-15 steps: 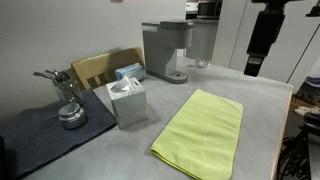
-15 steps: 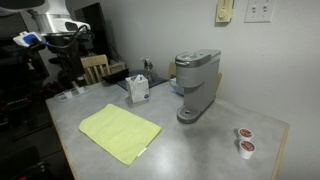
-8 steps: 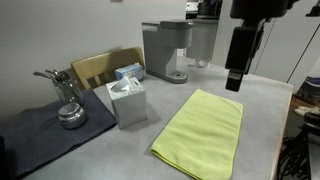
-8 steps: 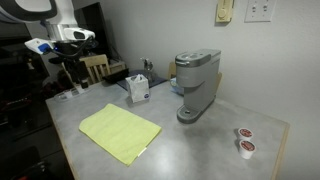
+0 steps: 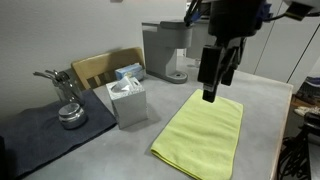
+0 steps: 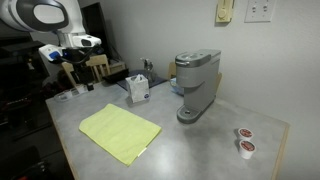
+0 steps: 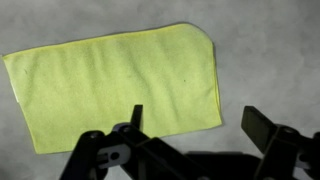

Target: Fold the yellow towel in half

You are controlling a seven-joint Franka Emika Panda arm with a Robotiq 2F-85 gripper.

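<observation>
The yellow towel lies spread flat on the grey counter, right of centre in that exterior view and filling the upper left of the wrist view. My claw hangs above its near edge with jaws spread wide and nothing between them. I judge the cloth light, thin and limp, so it will drape rather than hold shape and may skid on the smooth counter. I would pinch a corner of the short edge at centre right of the wrist view, pressing down to bunch up a ridge.
</observation>
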